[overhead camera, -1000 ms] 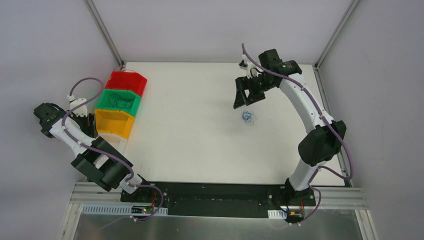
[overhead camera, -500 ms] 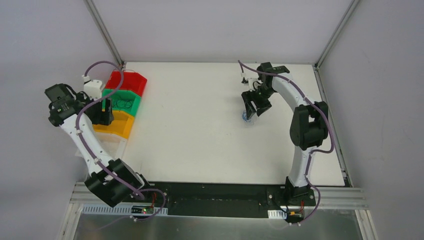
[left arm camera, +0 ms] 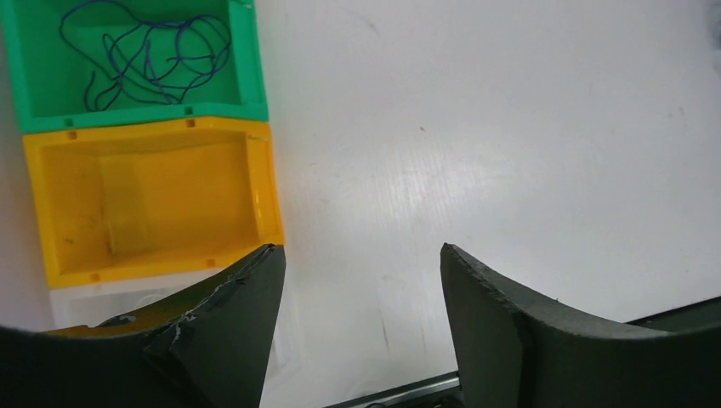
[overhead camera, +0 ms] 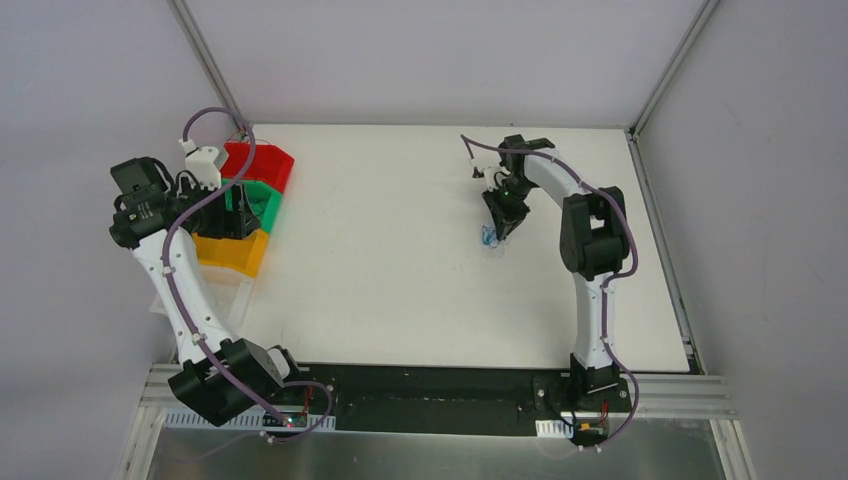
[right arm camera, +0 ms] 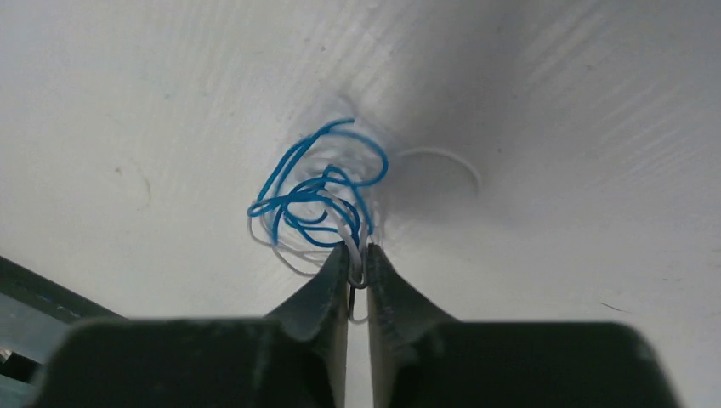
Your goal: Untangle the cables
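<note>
In hand, by the look of it: the grab on the tangle, ahead of pulling one strand free. Down at the worktop (overhead camera: 380,270) with the right tool (right arm camera: 357,270), closed to a narrow slit on a pale strand at the near edge of the cables (right arm camera: 319,200) (blue loops wound up with whitish ones, lying flat a little right of the middle of the surface, well apart from the bins). Hard to say whether pinched on that one strand alone or on a blue one as well. Nothing lifted yet.

Over on the left, hovering with the left tool (left arm camera: 361,263), spread wide and holding nothing, just beside the near corner of the yellow bin (left arm camera: 265,195), bare inside as far as visible. Next along, in the green bin (left arm camera: 246,76), a loose heap of dark blue wire (left arm camera: 144,51). Beyond that, in the overhead view, a red bin (overhead camera: 272,165), contents not legible.

Next, probably: lift slowly and straight up, watching for the whole knot rising as one lump. If so, bring the left tool across to pinch the blue part and draw the two colours apart gently. After that, likely a drop into one of the bins, sorted by colour (a guess from the green bin's load). Main need: a firm hold on a hair-thin strand, easily slipped out of the slit.
</note>
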